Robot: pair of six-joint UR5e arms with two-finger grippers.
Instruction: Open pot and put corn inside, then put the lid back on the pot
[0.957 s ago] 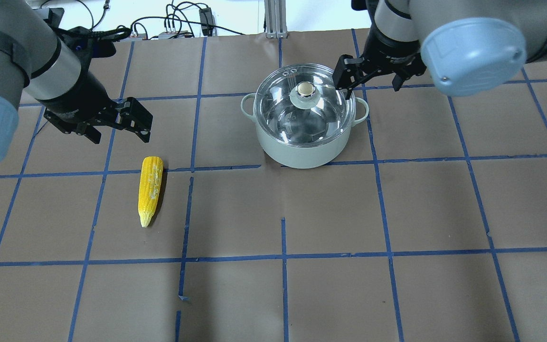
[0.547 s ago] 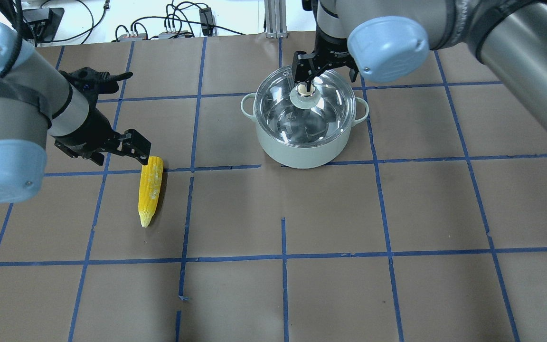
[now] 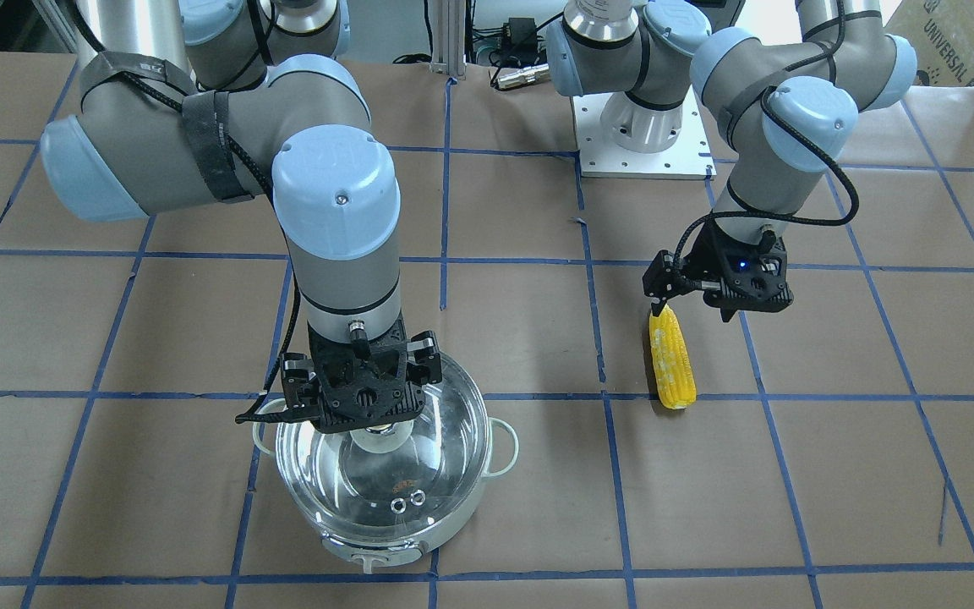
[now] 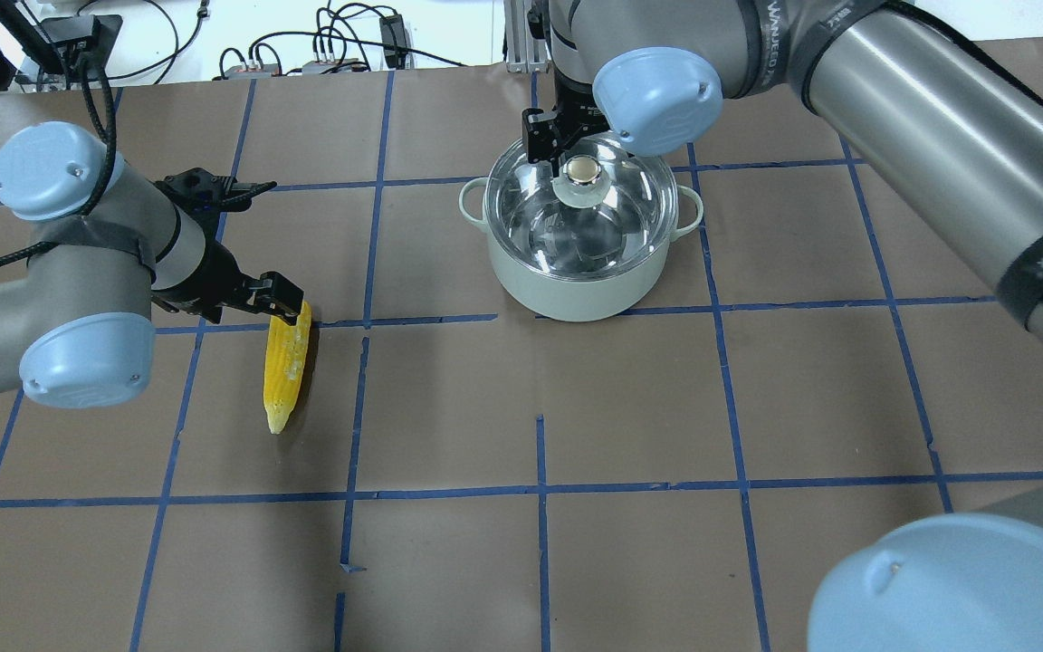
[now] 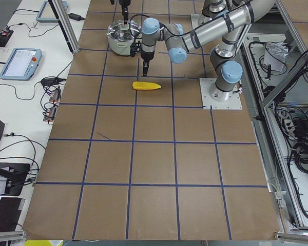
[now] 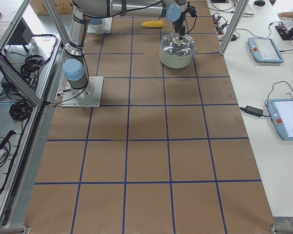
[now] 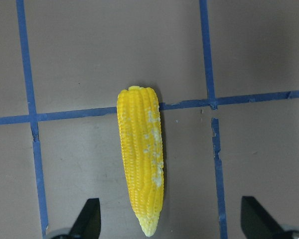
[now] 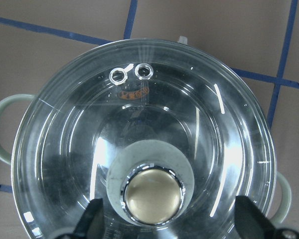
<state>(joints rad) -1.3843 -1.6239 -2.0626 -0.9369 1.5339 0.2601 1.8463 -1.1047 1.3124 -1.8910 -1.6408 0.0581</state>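
Observation:
The pot (image 4: 580,285) stands on the brown table with the clear glass lid (image 4: 617,222) on it; both show in the front view, the pot (image 3: 463,516) and the lid (image 3: 343,486). My right gripper (image 3: 371,423) hovers just over the lid, open, its fingers on either side of the brass knob (image 8: 153,196). The corn (image 4: 286,362) lies flat on the table. My left gripper (image 3: 694,303) is open above it. In the left wrist view the corn (image 7: 141,164) lies between the two fingers, with its pointed end nearest them.
Blue tape lines grid the table. Cables and power strips (image 4: 331,54) lie along the far edge beside an aluminium post (image 4: 521,36). The left arm's base plate (image 3: 643,156) sits on the robot's side. Tablets (image 5: 20,61) lie on side tables.
My right gripper has swung left from beside the pot to over the lid knob. My left gripper has moved toward and over the corn. Pot, lid and corn have not moved.

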